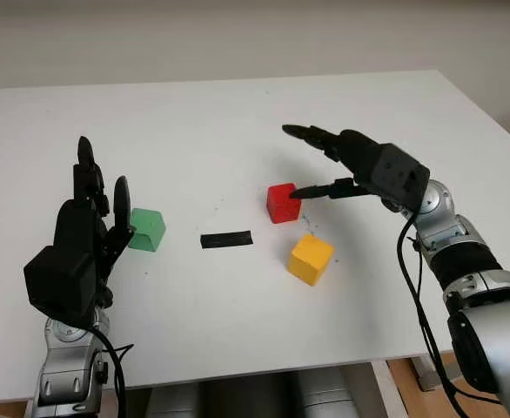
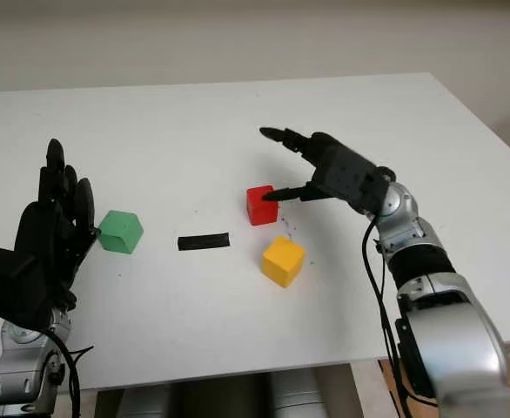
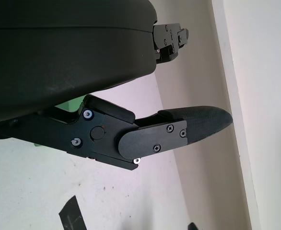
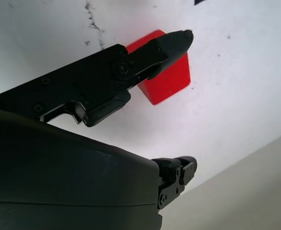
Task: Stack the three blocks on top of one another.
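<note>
Red block point(image 1: 283, 203) on table point(image 1: 194, 122) mid-right, yellow block point(image 1: 311, 259) near it, green block point(image 1: 147, 230) well apart by open left robot hand point(image 1: 85, 235); right robot hand point(image 1: 325, 165) open over red, nothing held; blocks judged rigid, light, best pinched on opposite flat sides.

Right hand point(image 1: 359, 165) open, raised at centre right, forearm reaching in from the near right, left hand point(image 1: 85, 231) open, upright at the near left
</note>
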Tool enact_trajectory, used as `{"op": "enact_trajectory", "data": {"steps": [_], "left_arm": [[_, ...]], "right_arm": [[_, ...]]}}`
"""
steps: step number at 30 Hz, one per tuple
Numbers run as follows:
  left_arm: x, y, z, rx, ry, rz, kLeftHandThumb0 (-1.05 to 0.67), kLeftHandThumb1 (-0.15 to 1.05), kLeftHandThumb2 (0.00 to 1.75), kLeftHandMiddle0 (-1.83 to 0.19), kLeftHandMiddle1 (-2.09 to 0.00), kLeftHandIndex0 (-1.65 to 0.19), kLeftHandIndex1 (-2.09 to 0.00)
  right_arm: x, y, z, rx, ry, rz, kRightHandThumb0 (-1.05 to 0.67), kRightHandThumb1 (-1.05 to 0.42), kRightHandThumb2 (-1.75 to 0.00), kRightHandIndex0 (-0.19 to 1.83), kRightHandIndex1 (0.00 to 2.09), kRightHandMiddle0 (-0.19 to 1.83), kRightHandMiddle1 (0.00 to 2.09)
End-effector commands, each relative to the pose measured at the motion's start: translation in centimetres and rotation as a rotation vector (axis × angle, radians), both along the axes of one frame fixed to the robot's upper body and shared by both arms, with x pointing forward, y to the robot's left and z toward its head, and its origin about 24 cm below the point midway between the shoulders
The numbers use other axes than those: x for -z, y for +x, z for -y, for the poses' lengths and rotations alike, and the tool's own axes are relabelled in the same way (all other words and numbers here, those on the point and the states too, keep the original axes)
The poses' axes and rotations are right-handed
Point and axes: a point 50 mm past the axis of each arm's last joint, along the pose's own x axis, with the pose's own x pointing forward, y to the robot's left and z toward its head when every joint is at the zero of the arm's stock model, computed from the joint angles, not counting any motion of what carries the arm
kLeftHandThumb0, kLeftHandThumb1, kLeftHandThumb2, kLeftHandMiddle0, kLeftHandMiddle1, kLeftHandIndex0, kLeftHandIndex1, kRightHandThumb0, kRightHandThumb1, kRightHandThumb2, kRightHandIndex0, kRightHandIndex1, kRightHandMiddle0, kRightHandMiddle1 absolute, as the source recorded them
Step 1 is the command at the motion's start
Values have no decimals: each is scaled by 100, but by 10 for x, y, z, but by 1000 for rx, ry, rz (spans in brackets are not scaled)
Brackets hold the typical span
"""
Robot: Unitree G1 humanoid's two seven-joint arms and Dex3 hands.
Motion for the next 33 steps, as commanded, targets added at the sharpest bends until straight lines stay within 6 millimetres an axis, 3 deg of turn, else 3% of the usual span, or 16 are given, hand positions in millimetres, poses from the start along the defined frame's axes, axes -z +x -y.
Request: {"op": "enact_trajectory", "data": {"steps": [1, 33], "left_arm": [[-2, -2, -1, -1, 14, 3, -79, 105, 61, 13, -6, 13, -5], [-4, -2, 3, -10, 13, -2, -74, 105, 59, 11, -6, 12, -6]], "right_arm": [[-12, 4, -3, -19, -29, 51, -69, -84, -5, 12, 9, 31, 16], [10, 2, -18, -39, -136, 78, -59, -80, -6, 16, 7, 52, 18]]}}
